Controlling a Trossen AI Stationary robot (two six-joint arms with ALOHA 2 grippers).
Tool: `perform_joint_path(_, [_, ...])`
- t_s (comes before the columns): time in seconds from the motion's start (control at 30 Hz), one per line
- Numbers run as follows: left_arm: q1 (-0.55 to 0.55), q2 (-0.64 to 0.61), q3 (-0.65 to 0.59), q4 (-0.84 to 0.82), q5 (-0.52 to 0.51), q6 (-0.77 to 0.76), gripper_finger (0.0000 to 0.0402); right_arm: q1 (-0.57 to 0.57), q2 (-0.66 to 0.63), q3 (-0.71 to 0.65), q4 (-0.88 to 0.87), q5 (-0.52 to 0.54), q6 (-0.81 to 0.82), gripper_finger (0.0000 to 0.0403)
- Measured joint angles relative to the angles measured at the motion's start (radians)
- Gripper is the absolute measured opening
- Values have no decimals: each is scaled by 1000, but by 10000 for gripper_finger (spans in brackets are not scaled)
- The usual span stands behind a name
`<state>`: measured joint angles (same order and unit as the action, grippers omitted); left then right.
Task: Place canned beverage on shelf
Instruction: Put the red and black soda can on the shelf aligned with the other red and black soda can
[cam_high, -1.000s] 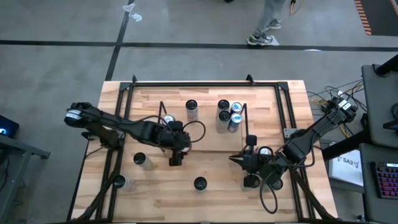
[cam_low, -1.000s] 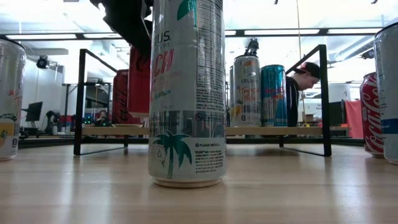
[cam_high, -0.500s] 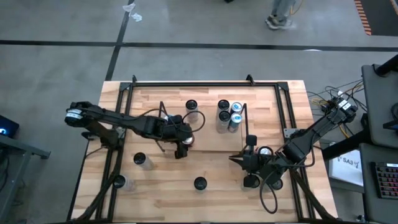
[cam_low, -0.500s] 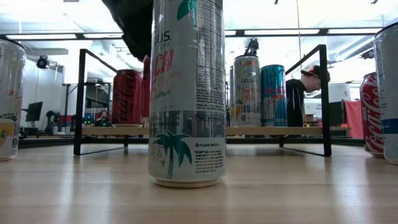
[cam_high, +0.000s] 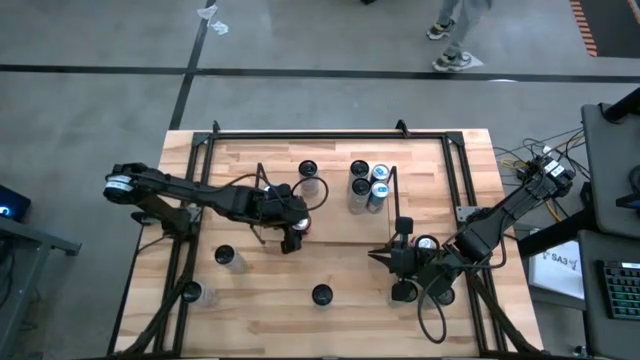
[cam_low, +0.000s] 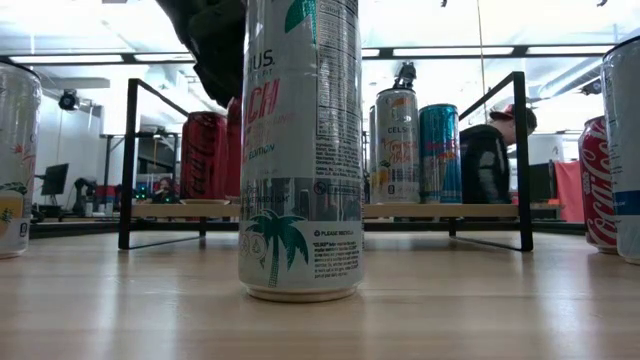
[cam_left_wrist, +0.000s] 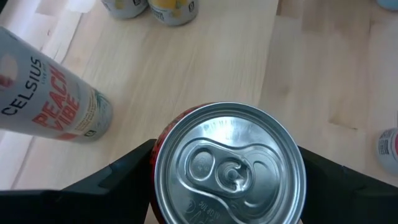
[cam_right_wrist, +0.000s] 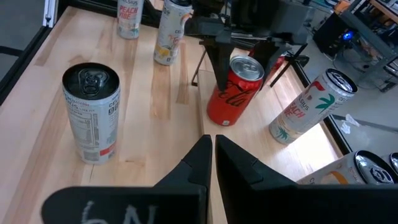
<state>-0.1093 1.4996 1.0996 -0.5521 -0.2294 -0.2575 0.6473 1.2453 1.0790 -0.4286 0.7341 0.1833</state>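
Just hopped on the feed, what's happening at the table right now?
The left gripper is at the shelf with its fingers either side of a red cola can standing on the wood base. Whether they press the can or have let go is hard to tell. Several cans already stand at the shelf's other end, and another sits near the middle. The right gripper waits shut over the table's right side, among loose cans not yet shelved.

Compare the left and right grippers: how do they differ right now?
Left gripper is clamped around a red can at the shelf; right gripper is shut and empty. Left gripper sits mid-table; right gripper is near the table's right side. Both are dark and two-fingered.
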Motion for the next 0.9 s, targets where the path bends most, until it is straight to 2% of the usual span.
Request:
perform_joint_path(0.13, [0,-2,-21,38,-19,-36,290,0,0,0,0,0,0,13])
perform_joint_path(0.4, [0,3,-23,25,-38,-45,339,0,0,0,0,0,0,13])
perform_joint_path(0.9, [-2,-32,19,-1,-41,21,328,-3,0,5,69,3,-4,13])
